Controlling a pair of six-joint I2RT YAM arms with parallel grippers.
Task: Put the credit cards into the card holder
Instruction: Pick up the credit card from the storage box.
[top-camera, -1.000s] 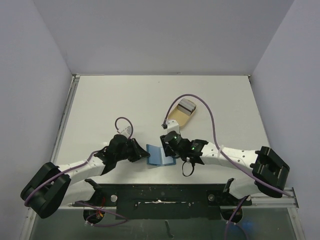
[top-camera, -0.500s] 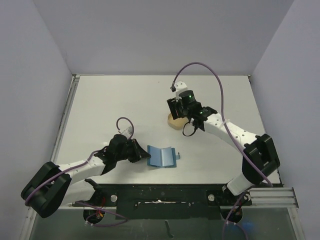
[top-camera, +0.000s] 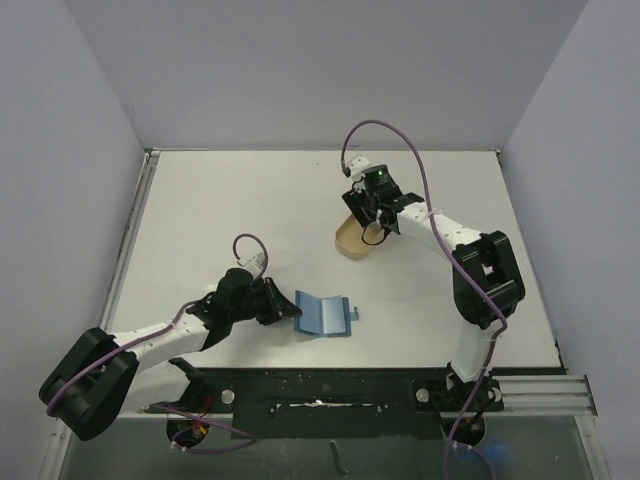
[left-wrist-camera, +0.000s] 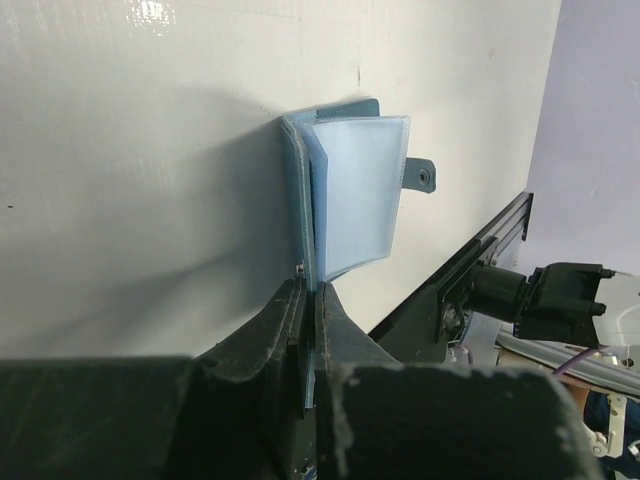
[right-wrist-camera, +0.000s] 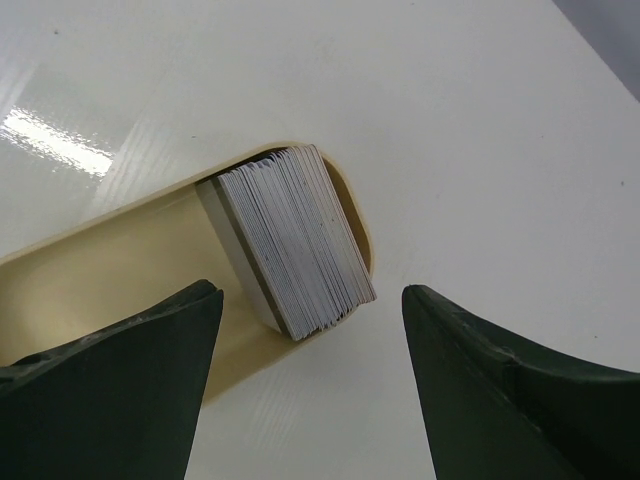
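While tight on card holder (left-wrist-camera: 352, 190) edge, left pincer (left-wrist-camera: 313, 292); right pincer (right-wrist-camera: 312, 297) wide, seemingly empty, over credit cards (right-wrist-camera: 293, 238).

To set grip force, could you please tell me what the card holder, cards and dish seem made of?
The card holder looks like soft blue fabric or faux leather with a clear plastic pocket: it curls, and the pocket is translucent. The credit cards look like thin stiff plastic: straight grey-white edges, evenly stacked. The dish seems smooth tan plastic or ceramic; unclear which.
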